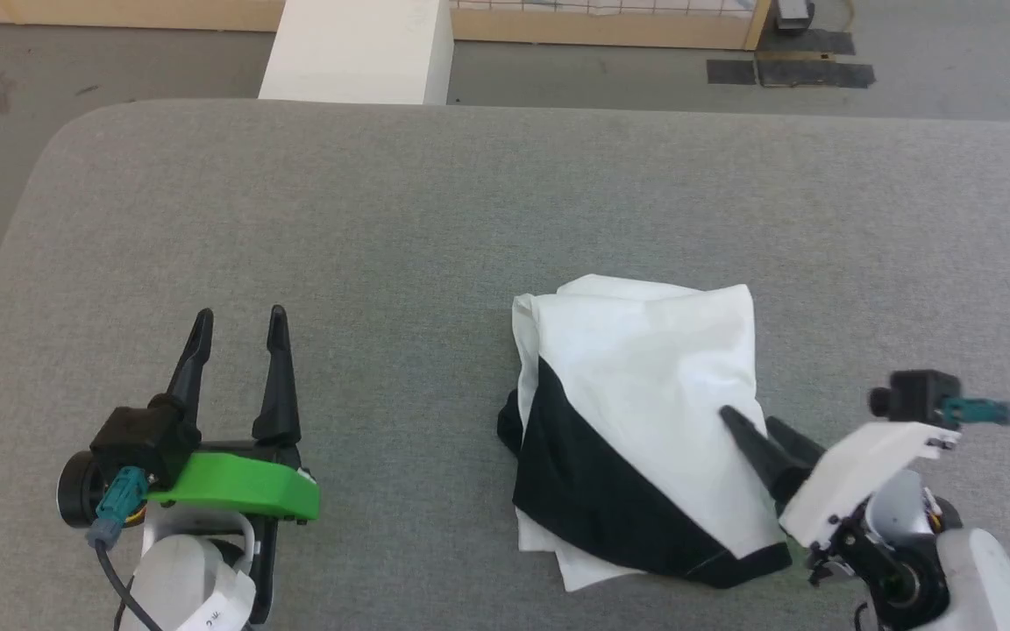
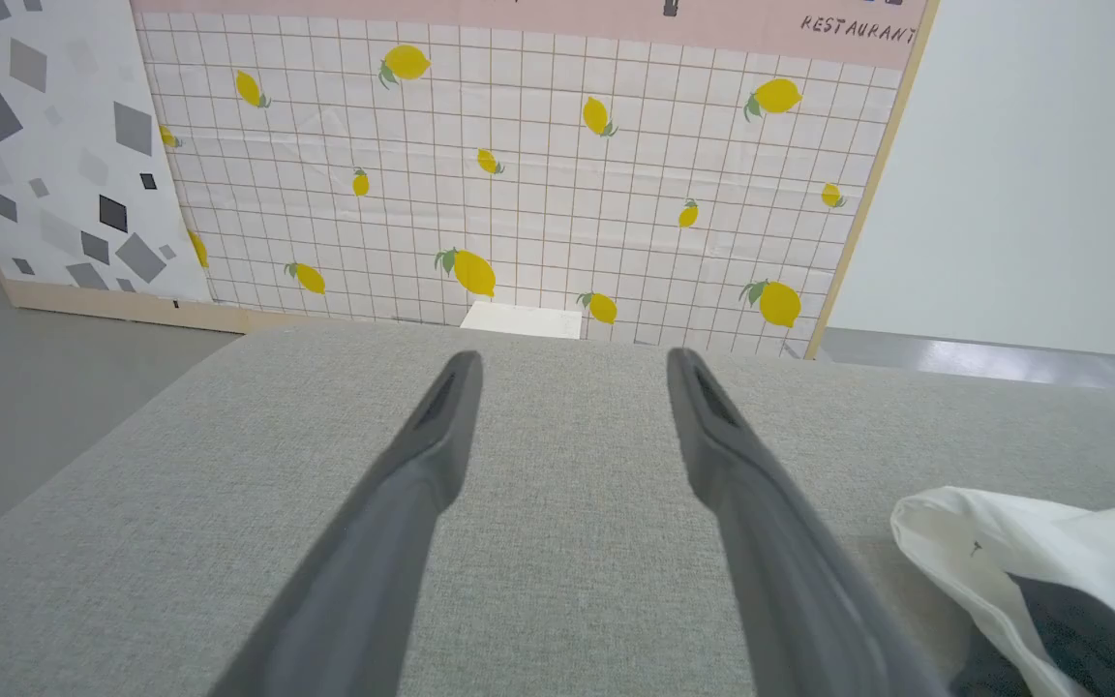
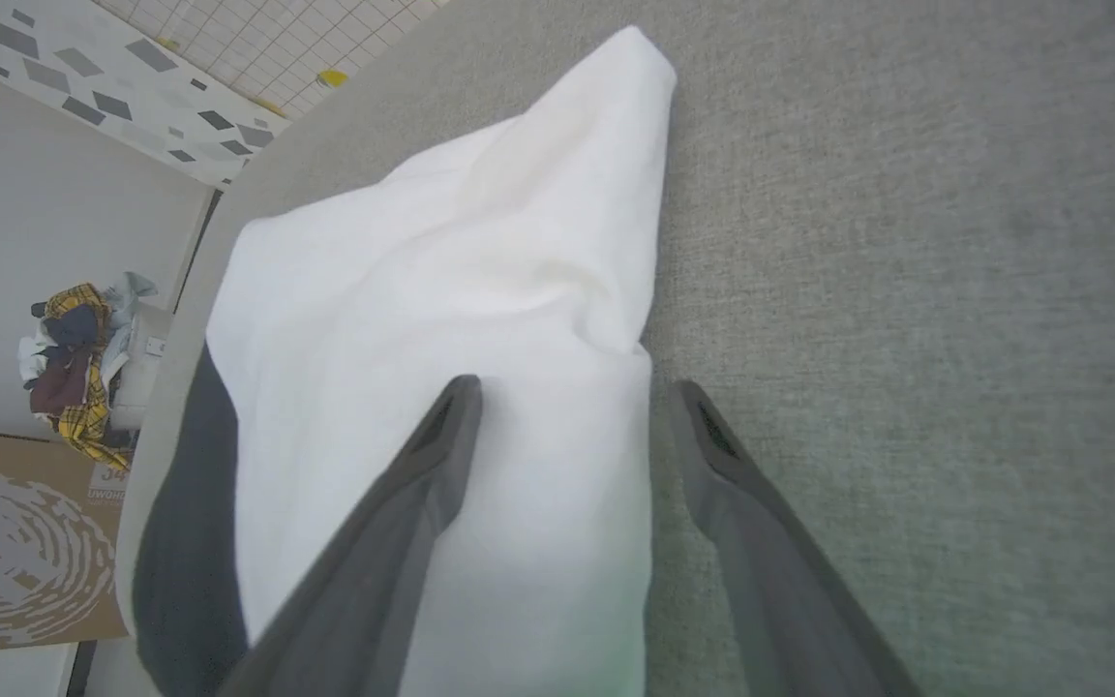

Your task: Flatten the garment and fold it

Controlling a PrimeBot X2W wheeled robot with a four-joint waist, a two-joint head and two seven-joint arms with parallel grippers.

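Grey fabric-covered table (image 1: 470, 193), rounded corners. Grey floor (image 1: 119, 61) with black tape patches (image 1: 790, 72). White block (image 1: 356, 48) at the table's far edge. Wood-framed tiled panel (image 2: 519, 174) printed with lemons. Speckled grey-and-white panel (image 2: 45, 145) beside it. Plain white wall (image 2: 1032, 174). Heap of clothes (image 3: 83, 358) near a cardboard box (image 3: 15, 542). Even light.

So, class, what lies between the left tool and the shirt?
Nothing. The stretch of grey table between the left tool and the shirt is bare, as the head view shows.
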